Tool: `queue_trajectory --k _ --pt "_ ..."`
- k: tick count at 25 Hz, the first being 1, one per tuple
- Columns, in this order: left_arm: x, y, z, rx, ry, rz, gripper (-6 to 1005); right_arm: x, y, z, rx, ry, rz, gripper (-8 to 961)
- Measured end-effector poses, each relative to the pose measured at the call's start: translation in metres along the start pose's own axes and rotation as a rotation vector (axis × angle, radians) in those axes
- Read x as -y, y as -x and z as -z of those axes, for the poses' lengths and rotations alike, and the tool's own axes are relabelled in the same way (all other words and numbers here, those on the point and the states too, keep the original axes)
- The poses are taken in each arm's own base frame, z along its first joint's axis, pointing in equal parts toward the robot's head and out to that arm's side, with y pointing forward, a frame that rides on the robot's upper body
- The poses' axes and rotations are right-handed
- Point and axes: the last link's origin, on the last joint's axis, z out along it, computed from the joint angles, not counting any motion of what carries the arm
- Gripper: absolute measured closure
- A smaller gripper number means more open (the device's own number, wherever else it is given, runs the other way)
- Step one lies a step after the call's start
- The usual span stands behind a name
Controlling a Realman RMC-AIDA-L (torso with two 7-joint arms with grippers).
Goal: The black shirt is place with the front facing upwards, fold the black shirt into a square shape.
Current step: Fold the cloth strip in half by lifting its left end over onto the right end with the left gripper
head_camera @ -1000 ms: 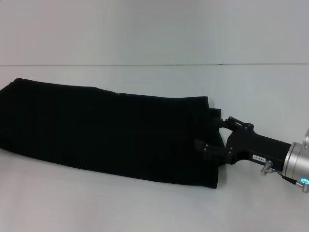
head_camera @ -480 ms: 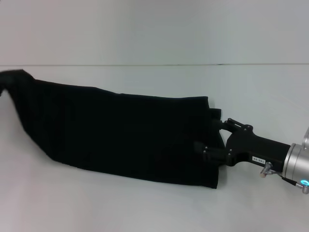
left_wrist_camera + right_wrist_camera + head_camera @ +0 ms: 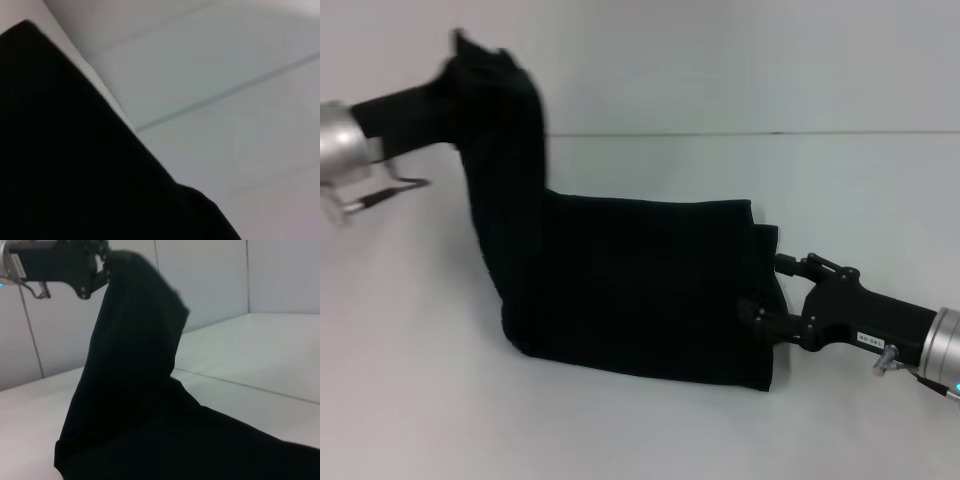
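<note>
The black shirt [image 3: 620, 290] lies as a long folded strip on the white counter [image 3: 840, 190], with its left end lifted high. That end is pinched in the left gripper [image 3: 460, 75]. The right gripper [image 3: 765, 290] rests at the strip's right edge; it is spread open. To fold well, the lifted end should be carried over toward the right edge, kept taut and level, and laid down so the edges are matched squarely.
</note>
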Motion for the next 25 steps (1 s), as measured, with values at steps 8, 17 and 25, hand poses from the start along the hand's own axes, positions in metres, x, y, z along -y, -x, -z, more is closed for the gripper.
queue_trajectory --k 8,17,25 --pt "-0.018 0.054 -0.063 0.138 0.089 -0.001 943 0.0 -0.007 0.008 -0.002 -0.023 -0.025 12" --pt "0.001 0.139 -0.088 0.25 0.121 0.099 940 -0.002 -0.01 0.007 -0.007 -0.027 -0.04 11" --pt "0.005 0.164 -0.086 0.309 0.13 0.121 937 0.006 -0.009 -0.01 -0.051 -0.08 -0.048 11"
